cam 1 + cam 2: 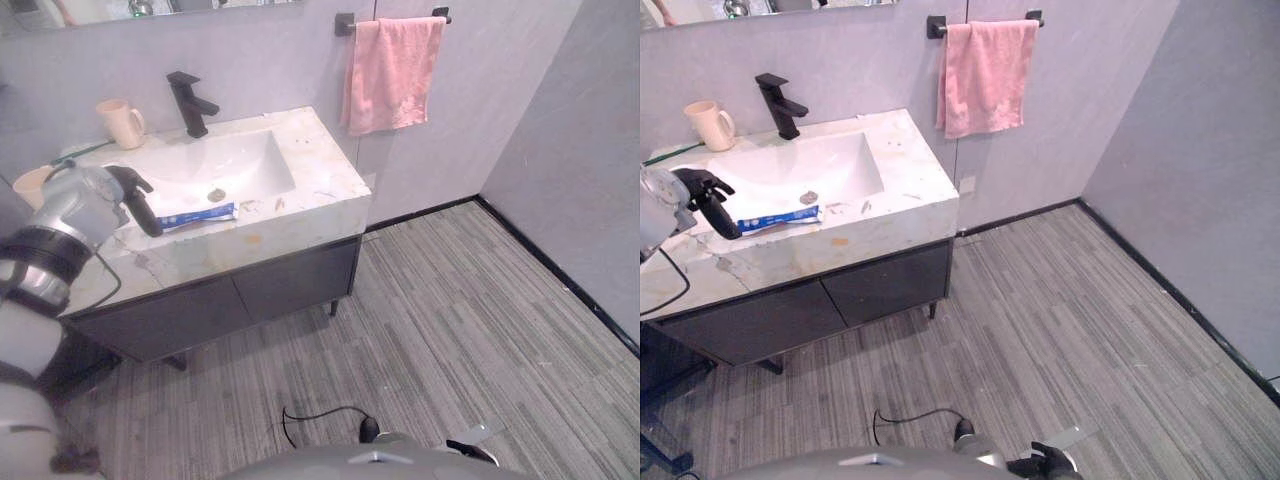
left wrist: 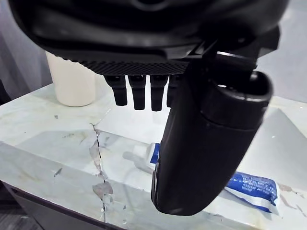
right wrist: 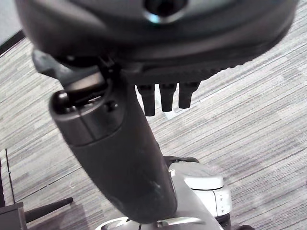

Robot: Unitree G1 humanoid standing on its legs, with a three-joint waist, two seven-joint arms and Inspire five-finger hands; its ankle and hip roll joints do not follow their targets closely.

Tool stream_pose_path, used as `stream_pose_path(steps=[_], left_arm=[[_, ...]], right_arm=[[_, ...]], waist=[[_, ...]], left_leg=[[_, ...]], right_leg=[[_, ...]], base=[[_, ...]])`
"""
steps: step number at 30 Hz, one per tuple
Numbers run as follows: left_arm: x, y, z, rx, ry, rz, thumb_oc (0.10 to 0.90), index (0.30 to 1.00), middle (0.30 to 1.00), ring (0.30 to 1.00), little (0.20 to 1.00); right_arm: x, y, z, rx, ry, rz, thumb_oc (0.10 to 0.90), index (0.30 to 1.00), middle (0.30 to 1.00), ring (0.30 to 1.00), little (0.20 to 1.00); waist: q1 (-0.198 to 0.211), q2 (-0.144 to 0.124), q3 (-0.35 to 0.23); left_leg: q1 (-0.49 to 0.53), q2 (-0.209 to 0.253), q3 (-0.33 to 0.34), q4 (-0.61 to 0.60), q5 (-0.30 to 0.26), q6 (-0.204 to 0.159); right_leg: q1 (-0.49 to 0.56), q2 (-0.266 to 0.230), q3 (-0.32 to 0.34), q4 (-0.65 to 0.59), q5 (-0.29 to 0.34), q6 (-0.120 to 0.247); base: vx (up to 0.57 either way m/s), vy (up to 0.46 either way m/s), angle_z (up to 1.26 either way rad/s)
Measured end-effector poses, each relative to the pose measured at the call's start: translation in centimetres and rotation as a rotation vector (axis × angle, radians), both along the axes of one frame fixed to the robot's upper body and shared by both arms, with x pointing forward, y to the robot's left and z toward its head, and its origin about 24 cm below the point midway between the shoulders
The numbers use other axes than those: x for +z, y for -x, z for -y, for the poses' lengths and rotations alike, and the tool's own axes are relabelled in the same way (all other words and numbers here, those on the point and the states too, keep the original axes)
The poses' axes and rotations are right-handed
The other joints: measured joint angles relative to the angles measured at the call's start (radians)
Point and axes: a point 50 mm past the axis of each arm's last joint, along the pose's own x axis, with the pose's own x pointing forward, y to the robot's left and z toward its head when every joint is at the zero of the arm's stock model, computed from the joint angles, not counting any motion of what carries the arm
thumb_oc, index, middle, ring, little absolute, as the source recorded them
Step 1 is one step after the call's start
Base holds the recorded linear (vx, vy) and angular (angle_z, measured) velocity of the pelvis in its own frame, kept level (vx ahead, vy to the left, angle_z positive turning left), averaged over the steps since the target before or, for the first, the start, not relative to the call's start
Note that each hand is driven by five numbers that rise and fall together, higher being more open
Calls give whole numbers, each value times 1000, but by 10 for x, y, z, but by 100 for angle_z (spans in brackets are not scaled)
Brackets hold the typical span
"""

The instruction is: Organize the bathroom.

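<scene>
The left hand [image 1: 135, 200] hangs over the near-left part of the pale marble tabletop [image 1: 310, 170], its dark fingers [image 2: 135, 92] straight and relaxed, thumb hanging down, holding nothing. It sits just left of the blue-and-white toothpaste tube [image 1: 197, 214], apart from it as far as the wrist view lets me judge. The right hand [image 3: 165, 98] is down over the grey plank floor [image 1: 460, 330], fingers likewise relaxed and empty.

Going by size: the dark vanity cabinet [image 1: 250, 295] carries the tabletop, with a white rectangular basin [image 1: 215, 165] sunk into it and a matte black tap [image 1: 190, 103] at the far edge. A pink towel [image 1: 390, 72] hangs from a black rail on the far wall, to the right. A cream ceramic mug [image 1: 122, 123] stands at the far left of the tabletop (a second pale cup shows at the left edge, partly behind the arm).

The tube lies flat along the near rim of the basin, its length running left to right. It looks light and soft: a squeezable body that will give under pressure, with a smooth skin that may slip. The best hold is probably across its middle, thumb on one long side and fingers on the other, firm enough to lift yet gentle. Lying flat on hard stone, it leaves little room for fingers underneath.
</scene>
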Motion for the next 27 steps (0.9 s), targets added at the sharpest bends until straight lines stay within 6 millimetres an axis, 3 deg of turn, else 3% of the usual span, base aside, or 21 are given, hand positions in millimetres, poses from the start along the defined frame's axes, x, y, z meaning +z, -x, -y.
stream_pose_path(steps=[8, 15, 27], left_arm=[[-1, 1, -2, -2, -6, 11, 800, 900, 900, 900, 900], [-23, 8, -6, 6, 0, -33, 800, 900, 900, 900, 900], [-38, 8, 0, -14, -1, -38, 800, 900, 900, 900, 900]], right_arm=[[0, 5, 0, -6, 1, -7, 800, 900, 900, 900, 900], [-1, 8, 0, -8, 0, -12, 800, 900, 900, 900, 900], [-1, 13, 0, -10, -1, -18, 800, 900, 900, 900, 900]], waist=[[-3, 3, 9], [-19, 4, 9], [-26, 3, 9]], left_leg=[[0, -1, 2, 0, -2, -2], [0, -1, 6, 0, -2, -2], [-2, -1, 18, 0, -3, -2]], right_leg=[[0, 0, 0, 0, 0, 0], [-1, 0, 2, 0, 0, 0], [-12, 2, 24, 0, 3, 5]], base=[[4, 1, 0], [0, 0, 0], [6, 4, -4]])
